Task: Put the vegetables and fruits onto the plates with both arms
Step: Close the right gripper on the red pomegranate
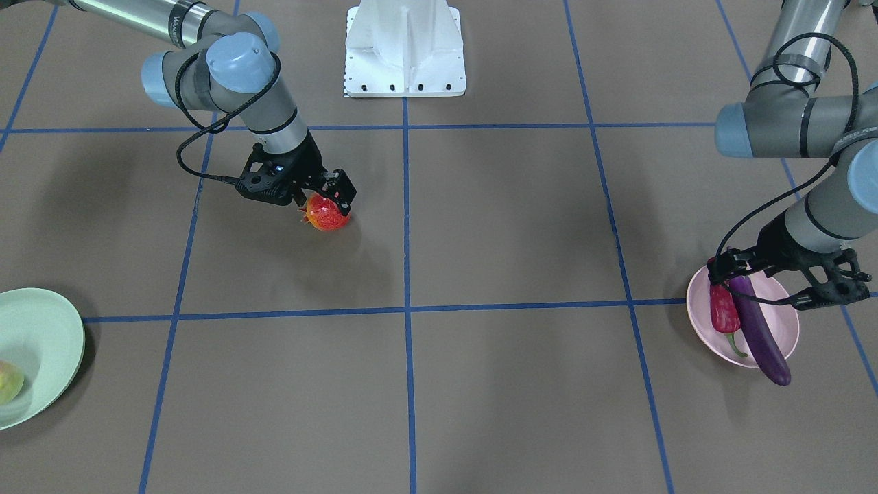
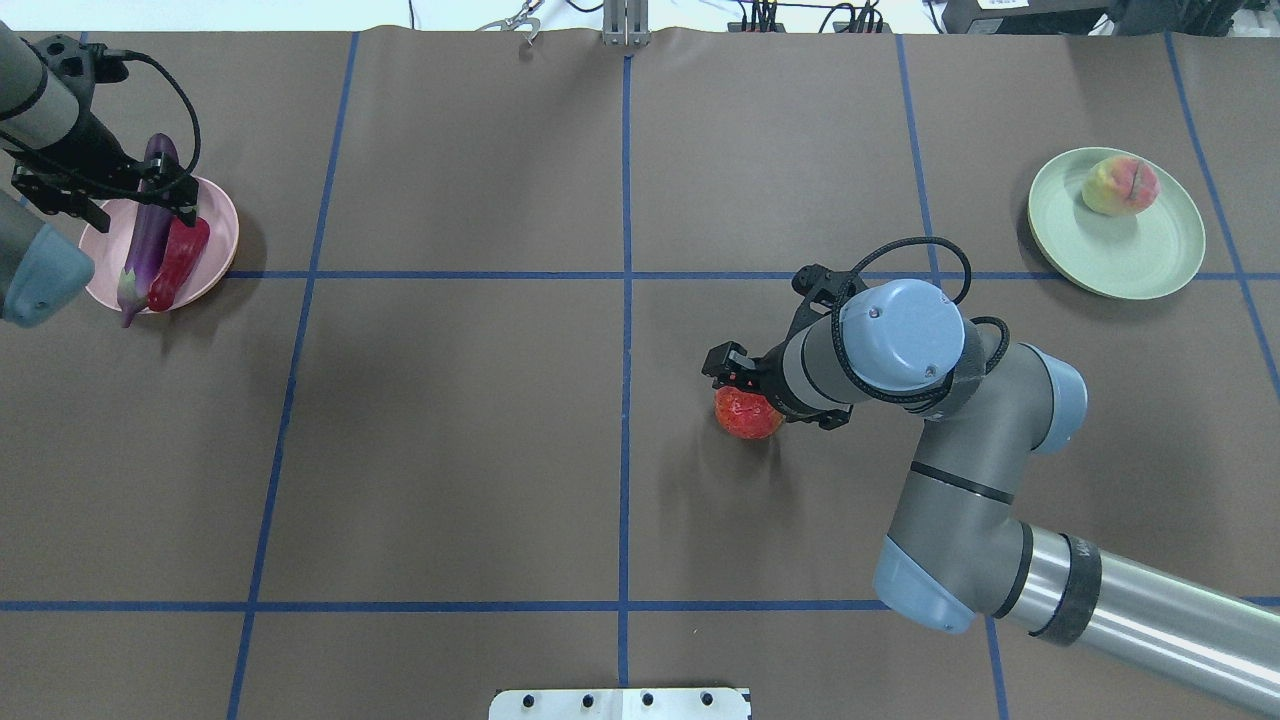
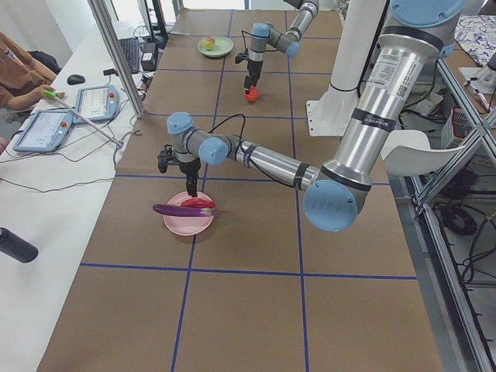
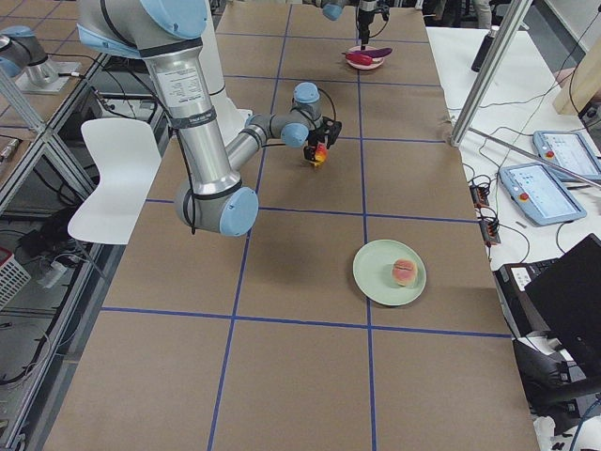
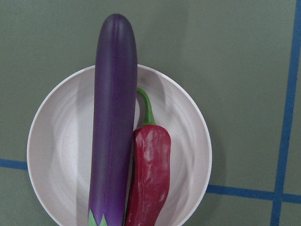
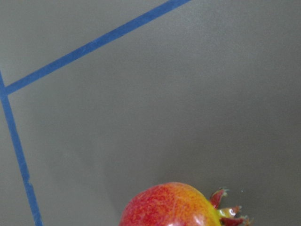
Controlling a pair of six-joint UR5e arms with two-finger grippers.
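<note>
My right gripper is open at the red-orange pomegranate near the table's middle, low over the brown surface; it also shows in the overhead view and at the bottom of the right wrist view. The peach lies on the mint green plate. The purple eggplant and the red chili lie side by side on the pink plate. My left gripper hangs just above them, open and empty. The left wrist view shows the eggplant and the chili from above.
The white pedestal base stands at the robot's edge of the table. Blue tape lines divide the brown table into squares. The two plates sit at opposite ends, the green plate cut by that view's left edge.
</note>
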